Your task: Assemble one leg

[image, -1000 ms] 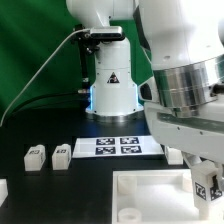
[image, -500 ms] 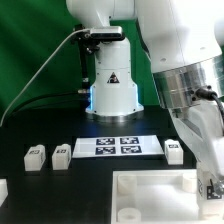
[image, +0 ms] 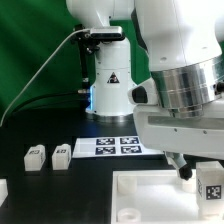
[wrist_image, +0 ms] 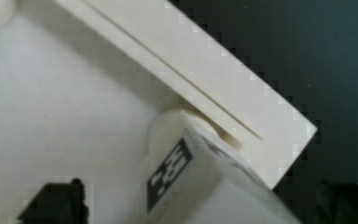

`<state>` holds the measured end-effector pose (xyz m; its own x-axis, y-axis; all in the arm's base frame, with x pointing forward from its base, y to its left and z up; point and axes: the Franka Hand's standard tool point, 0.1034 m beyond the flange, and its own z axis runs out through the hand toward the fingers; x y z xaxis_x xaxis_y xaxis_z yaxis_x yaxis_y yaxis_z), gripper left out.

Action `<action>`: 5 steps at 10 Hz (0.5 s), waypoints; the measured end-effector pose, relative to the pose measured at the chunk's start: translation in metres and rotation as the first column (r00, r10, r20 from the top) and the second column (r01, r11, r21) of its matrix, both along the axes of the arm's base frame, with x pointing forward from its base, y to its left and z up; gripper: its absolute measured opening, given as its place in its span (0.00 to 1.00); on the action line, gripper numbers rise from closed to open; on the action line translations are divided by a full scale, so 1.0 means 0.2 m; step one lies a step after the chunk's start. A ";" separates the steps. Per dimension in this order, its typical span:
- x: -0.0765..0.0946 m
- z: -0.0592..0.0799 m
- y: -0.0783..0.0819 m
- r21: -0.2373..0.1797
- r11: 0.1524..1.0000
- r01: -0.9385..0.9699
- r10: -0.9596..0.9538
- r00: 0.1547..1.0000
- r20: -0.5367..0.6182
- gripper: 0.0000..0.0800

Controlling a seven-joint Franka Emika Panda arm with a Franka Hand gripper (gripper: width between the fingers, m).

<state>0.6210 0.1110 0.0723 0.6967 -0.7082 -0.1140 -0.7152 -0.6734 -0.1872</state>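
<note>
One leg (wrist_image: 208, 180), a white stubby block with a black-and-white marker, stands at a corner of the large white tray-like piece (wrist_image: 87, 90). In the exterior view this leg (image: 211, 183) is at the tray-like piece's (image: 150, 190) right corner. My gripper (wrist_image: 197, 205) straddles it, and a dark finger (wrist_image: 55, 200) shows on each side with a gap to the leg, so the jaws look open. Two more legs (image: 35, 154) (image: 61, 154) lie on the black table at the exterior view's left.
The marker board (image: 118, 146) lies behind the tray-like piece, in front of the robot base (image: 110, 85). Another white part (image: 3, 187) shows at the exterior view's left edge. My arm hides the table on the right.
My wrist has turned above the tray-like piece's right corner and now hides a leg that lay right of the marker board. The leg at the corner has stayed in place.
</note>
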 end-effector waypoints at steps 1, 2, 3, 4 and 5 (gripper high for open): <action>0.00 0.00 0.00 -0.014 0.994 -0.113 0.113 0.993 0.020 0.81; 0.00 0.01 0.00 -0.063 0.951 -0.302 0.303 0.953 0.018 0.81; 0.02 0.04 0.01 -0.111 0.892 -0.439 0.445 0.895 0.031 0.81; 0.04 0.04 0.02 -0.155 0.799 -0.581 0.595 0.801 0.065 0.81; 0.04 0.03 0.01 -0.164 0.744 -0.648 0.664 0.745 0.068 0.81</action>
<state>0.6281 0.1132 0.0782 0.9960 -0.0730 0.0515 -0.0662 -0.9903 -0.1225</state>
